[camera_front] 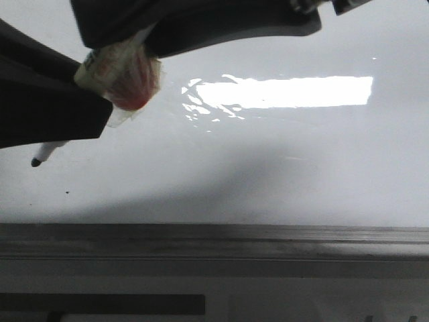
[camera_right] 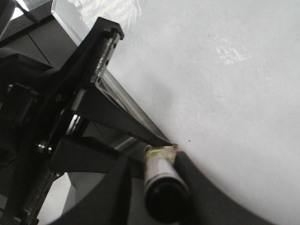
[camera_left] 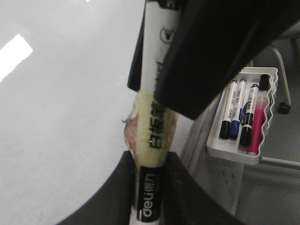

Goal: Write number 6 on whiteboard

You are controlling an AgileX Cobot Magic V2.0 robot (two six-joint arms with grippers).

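Observation:
The whiteboard (camera_front: 301, 168) is glossy white with a bright rectangular glare. No drawn number 6 shows on it, only a tiny black dot (camera_front: 67, 192). A white marker (camera_front: 124, 70), wrapped in yellowish tape with a red patch, slants down to its black tip (camera_front: 37, 161) close to the board at the left. My left gripper (camera_front: 100, 100) is shut on the marker (camera_left: 154, 122), its fingers around the black label. My right gripper (camera_front: 144, 37) comes in from the top and is shut on the same marker's rear end (camera_right: 161, 180). Whether the tip touches the board cannot be told.
A grey metal ledge (camera_front: 268, 238) runs along the board's lower edge. In the left wrist view a white tray (camera_left: 220, 151) beside the board holds several markers (camera_left: 241, 112). The left gripper's black frame (camera_right: 93, 93) fills the side of the right wrist view.

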